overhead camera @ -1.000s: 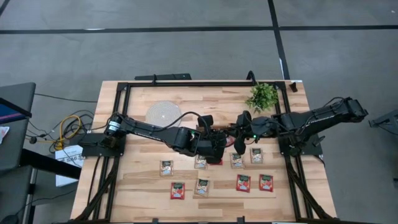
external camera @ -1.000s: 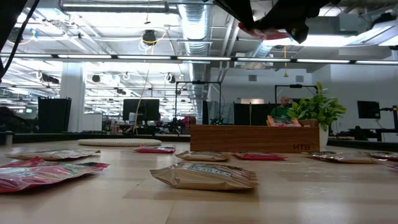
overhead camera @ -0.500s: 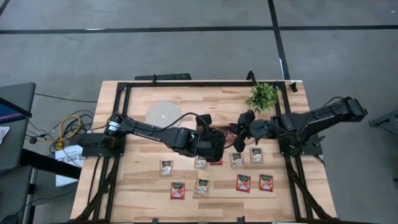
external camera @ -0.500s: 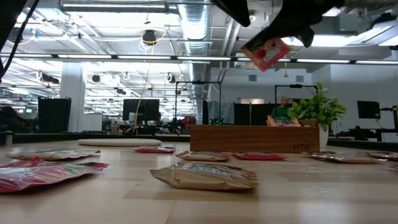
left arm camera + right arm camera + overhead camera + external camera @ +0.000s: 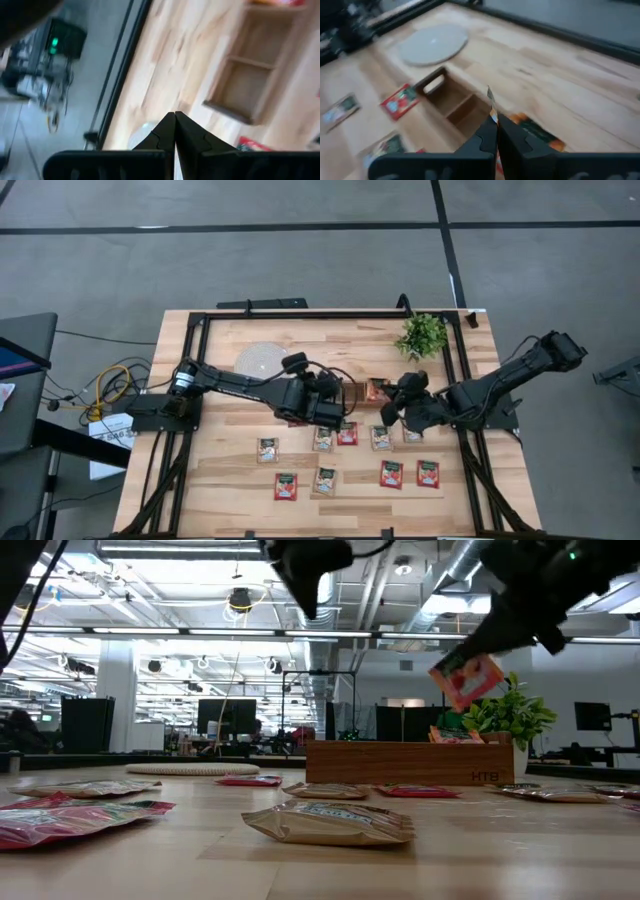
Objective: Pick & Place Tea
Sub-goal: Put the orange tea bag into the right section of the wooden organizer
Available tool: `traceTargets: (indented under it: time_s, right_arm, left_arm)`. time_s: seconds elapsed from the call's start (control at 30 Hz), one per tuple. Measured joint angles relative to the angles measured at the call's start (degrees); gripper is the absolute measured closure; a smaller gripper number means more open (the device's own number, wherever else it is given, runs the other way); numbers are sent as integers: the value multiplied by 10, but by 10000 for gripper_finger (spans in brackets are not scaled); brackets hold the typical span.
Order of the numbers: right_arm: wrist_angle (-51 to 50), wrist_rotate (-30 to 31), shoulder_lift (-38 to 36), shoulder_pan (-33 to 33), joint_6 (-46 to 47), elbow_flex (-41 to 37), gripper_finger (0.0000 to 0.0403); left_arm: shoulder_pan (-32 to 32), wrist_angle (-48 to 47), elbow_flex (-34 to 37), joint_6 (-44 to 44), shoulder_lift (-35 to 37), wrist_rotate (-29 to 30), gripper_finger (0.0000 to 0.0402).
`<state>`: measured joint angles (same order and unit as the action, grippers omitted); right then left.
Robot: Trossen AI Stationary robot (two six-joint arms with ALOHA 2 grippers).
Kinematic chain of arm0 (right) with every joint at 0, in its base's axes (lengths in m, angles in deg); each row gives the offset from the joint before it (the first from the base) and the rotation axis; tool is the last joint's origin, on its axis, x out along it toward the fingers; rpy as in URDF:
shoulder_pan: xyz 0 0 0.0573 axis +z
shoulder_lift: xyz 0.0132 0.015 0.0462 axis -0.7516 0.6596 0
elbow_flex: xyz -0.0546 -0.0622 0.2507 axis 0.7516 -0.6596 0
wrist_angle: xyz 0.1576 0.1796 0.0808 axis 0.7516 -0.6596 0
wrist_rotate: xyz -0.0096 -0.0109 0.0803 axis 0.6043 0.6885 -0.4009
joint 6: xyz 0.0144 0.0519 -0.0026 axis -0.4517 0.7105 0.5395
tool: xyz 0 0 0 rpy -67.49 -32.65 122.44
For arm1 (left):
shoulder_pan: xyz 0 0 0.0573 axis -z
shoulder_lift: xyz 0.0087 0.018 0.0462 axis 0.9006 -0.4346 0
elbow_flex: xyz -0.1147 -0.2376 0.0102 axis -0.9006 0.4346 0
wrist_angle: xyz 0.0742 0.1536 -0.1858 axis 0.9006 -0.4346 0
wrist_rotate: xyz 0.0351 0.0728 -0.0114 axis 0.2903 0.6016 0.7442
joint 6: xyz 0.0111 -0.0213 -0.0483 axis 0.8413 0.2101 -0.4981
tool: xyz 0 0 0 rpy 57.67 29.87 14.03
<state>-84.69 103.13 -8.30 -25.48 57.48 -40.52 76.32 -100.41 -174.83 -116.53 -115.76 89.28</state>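
Red sachet (image 5: 466,681) in right end effector (image 5: 392,402), above tray (image 5: 408,762).

A light wooden table (image 5: 225,470) carries a wooden tray (image 5: 372,392), a round grey-white disc (image 5: 261,361), a potted plant (image 5: 421,335) and scattered tea sachets (image 5: 286,486).

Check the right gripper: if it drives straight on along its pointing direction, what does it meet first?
Probably the wooden tray, just ahead of the right gripper, past the red sachet in its jaws; the grey disc lies beyond. Depth unclear.
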Motion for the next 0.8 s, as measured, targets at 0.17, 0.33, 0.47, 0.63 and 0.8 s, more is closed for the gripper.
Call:
traceTargets:
  time_s: [0.17, 0.33, 0.47, 0.63, 0.8]
  right_arm:
    - [16, 48, 0, 7, 44, -35, 403]
    - [82, 47, 0, -4, 44, -72, 403]
    - [101, 48, 0, -22, 45, -95, 403]
    - [133, 41, 5, -45, 16, -100, 403]
    - [163, -7, 7, -72, -50, -100, 403]
  left_arm:
    - [0, -4, 42, -34, 0, 7, 401]
    - [0, 3, 106, -39, 0, -3, 402]
    - [0, 10, 158, -41, 3, -22, 402]
    - [4, 74, 232, -42, 50, -35, 402]
    - [5, 185, 327, -43, 156, -68, 402]
